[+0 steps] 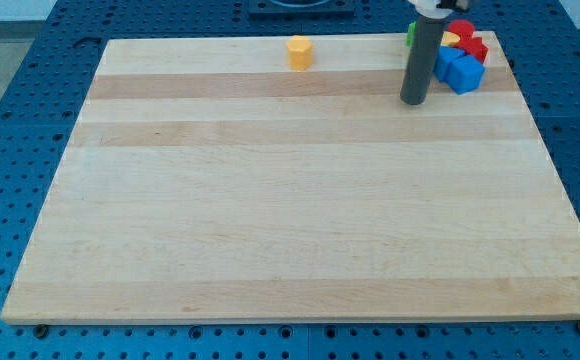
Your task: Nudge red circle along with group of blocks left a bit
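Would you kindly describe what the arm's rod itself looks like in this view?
It is a straight, smooth, dark grey cylinder, uniform in width down to my tip. At the view's top it meets a white collar with a black part above. No cables or markings show.

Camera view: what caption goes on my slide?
My tip rests left of the clustered blue block and red block; yellow block sits apart.

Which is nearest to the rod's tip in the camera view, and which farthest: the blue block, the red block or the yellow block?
Measured from my tip:
1. Blue block, just to the view's right of the tip.
2. Red block, behind the blue one, toward the view's top right.
3. Yellow block, alone, toward the view's top left.
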`<action>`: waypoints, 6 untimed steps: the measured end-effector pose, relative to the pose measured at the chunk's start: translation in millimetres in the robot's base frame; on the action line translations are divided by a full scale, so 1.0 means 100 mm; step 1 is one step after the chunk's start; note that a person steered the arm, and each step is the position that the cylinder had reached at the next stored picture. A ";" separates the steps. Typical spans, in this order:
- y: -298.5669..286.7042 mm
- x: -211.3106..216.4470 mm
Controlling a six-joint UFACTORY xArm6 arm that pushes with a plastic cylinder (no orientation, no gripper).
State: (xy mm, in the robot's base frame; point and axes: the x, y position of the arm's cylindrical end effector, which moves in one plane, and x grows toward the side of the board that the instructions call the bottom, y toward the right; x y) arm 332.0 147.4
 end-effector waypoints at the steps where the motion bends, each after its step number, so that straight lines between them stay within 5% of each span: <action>1: 0.51 0.40; 2: 1.25 0.48; 3: 1.95 0.11; 4: 1.98 0.04; 6: 1.93 -1.38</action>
